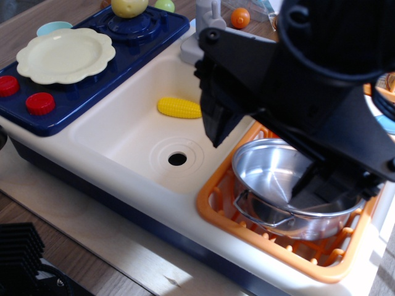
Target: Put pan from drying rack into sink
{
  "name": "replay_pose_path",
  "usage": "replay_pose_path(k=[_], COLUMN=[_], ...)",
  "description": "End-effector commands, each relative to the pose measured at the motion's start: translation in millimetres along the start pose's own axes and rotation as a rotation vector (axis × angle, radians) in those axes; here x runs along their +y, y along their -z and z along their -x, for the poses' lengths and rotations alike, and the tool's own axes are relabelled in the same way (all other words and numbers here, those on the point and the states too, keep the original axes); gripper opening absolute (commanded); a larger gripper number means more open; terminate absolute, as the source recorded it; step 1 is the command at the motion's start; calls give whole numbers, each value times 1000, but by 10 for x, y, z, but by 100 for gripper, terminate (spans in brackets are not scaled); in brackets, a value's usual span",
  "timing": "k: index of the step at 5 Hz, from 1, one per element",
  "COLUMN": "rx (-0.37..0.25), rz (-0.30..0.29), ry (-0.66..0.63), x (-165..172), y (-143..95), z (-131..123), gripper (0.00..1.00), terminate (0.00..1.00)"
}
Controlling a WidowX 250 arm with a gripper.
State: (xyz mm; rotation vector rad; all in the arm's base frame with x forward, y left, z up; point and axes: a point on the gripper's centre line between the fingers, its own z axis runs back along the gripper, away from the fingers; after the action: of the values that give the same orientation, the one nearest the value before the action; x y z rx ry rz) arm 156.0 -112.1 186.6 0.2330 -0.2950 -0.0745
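Pan (271, 179) sits in the rack (216, 203), right of the sink (123, 132); no writing legible anywhere. My gripper (321, 185) reaches into the pan at its far rim, fingers dark and spread wide apart, so they do not grip it. Corn (179, 108) lies in the sink above the drain (177, 159); plate (65, 55) on the stovetop (92, 68).
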Motion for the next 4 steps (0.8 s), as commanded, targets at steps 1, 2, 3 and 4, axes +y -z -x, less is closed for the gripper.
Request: replay_pose_path(k=[1,2,3,4], rx=[0,65,111,148], rz=[0,2,-23,-43], ry=[0,-87,-172,-292], x=[0,-35,-77,-122], y=[0,-87,-146,-113], z=[0,-80,-140,-144], gripper=[100,100,100,100], terminate=[0,0,0,0])
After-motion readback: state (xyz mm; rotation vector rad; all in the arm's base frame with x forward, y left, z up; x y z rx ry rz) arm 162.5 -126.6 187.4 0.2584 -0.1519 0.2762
